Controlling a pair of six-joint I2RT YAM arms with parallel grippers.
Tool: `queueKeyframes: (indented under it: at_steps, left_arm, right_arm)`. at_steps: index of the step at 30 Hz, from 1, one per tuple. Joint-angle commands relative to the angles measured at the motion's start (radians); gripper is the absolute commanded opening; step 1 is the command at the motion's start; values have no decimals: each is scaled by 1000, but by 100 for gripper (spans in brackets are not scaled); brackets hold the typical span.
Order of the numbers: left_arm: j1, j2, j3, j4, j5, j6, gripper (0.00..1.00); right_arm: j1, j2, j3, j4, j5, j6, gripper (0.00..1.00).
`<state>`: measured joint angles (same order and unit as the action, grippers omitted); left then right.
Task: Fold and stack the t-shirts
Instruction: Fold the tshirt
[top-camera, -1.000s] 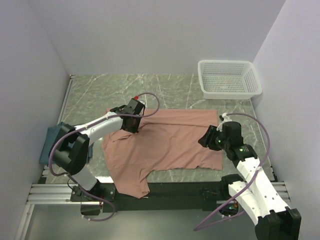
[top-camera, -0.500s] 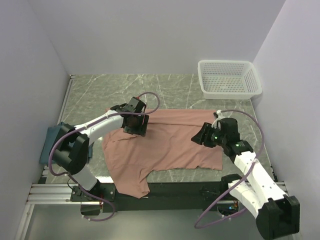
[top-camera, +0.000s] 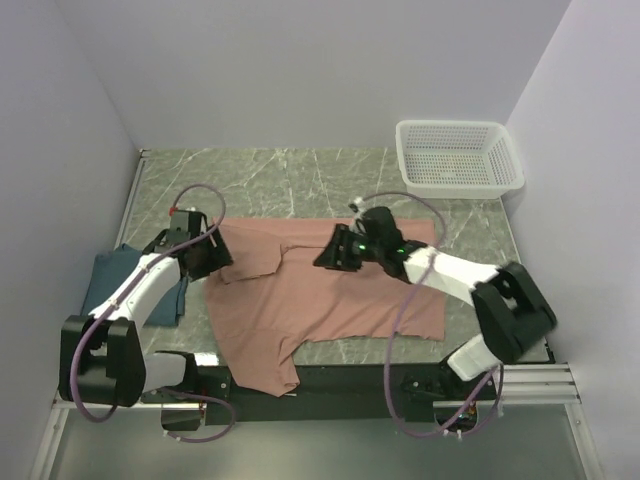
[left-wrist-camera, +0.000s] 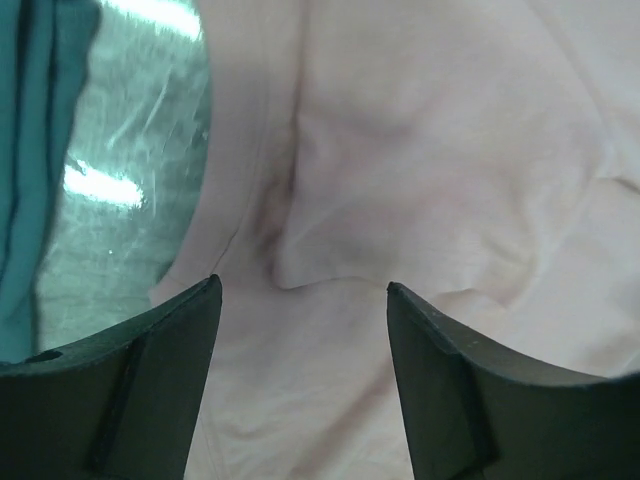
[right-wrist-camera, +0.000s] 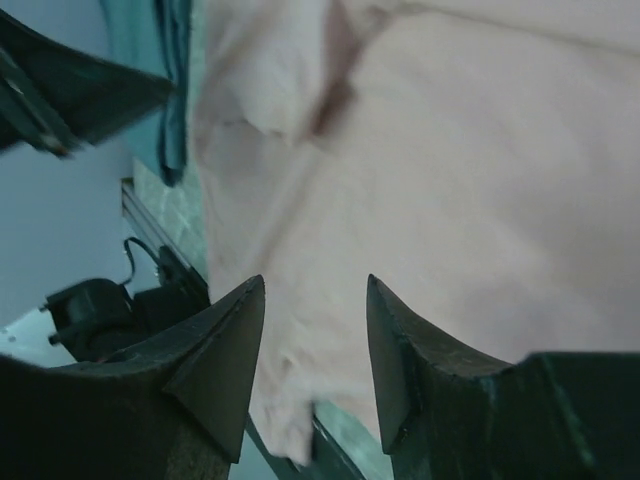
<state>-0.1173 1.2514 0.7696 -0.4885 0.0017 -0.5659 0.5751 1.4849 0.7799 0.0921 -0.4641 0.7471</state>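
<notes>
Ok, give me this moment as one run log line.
left pincer: open, over left edge of salmon-pink cloth t-shirt | right pincer: open, over its far half | dark teal-blue cloth t-shirt: apart on the left, untouched

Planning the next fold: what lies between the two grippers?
Only the salmon-pink t-shirt lies between left gripper and right gripper, seen in the top view.

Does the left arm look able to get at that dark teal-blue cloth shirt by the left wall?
Probably yes. The dark teal-blue cloth shirt lies just beside the left tool, which is open over the edge of the salmon-pink cloth shirt, and nothing stands between them.
</notes>
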Motion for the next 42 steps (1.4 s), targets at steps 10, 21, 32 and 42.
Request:
queueKeyframes:
  at_steps: [10, 21, 32, 42]
  left_arm:
    - [108, 88, -67, 153, 178, -8, 67]
    - [108, 129, -69, 168, 213, 4, 65]
    - [108, 157, -66, 169, 241, 14, 59]
    - [107, 132, -76, 165, 258, 9, 45]
  right_arm:
    - [152, 469, 386, 208, -10, 139, 48]
    - [166, 548, 360, 284, -5, 192, 47]
    - [164, 577, 360, 316, -24, 198, 45]
    - [167, 569, 341, 314, -16, 196, 44]
